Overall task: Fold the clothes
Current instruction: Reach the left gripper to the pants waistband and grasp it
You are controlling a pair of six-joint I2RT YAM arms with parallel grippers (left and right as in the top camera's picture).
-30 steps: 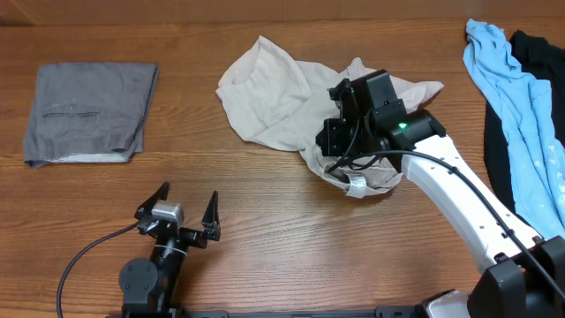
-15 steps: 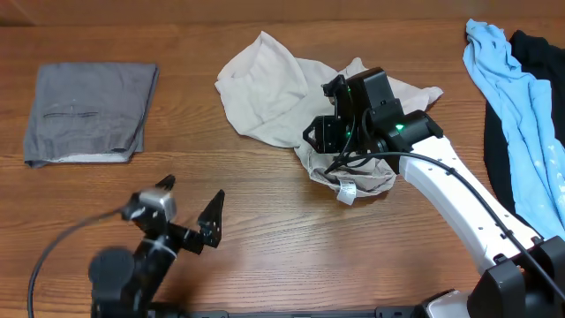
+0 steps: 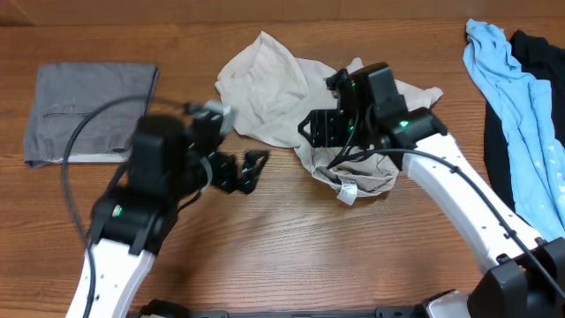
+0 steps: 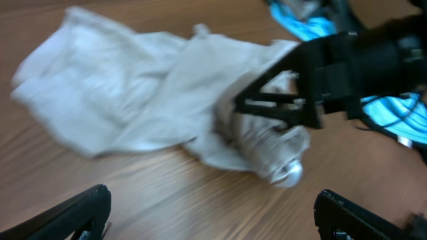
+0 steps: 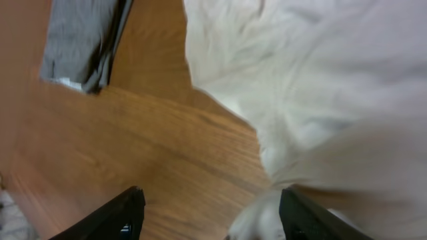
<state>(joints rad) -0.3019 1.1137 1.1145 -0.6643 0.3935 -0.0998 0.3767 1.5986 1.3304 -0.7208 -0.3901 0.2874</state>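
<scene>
The clothes, crumpled cream shorts (image 3: 274, 88), lie heaped at the table's centre, with a small white tag (image 3: 349, 190) at the near edge. My right gripper (image 3: 320, 132) hovers over the heap's front left part. It is open, and in the right wrist view (image 5: 213, 217) the cloth (image 5: 320, 80) bunches beside one finger, not pinched. My left gripper (image 3: 250, 172) hangs open over bare wood just left of the shorts. In the left wrist view (image 4: 213, 213) nothing is between its fingers, and the shorts (image 4: 133, 100) and the right gripper (image 4: 333, 73) lie ahead, blurred.
A folded grey garment (image 3: 88, 110) lies at the far left, also in the right wrist view (image 5: 83, 47). A light blue garment (image 3: 516, 115) on a black one (image 3: 538, 53) fills the right edge.
My left arm has swung up from the front edge to beside the shorts. My right gripper has opened, let go of the fabric and risen slightly.
</scene>
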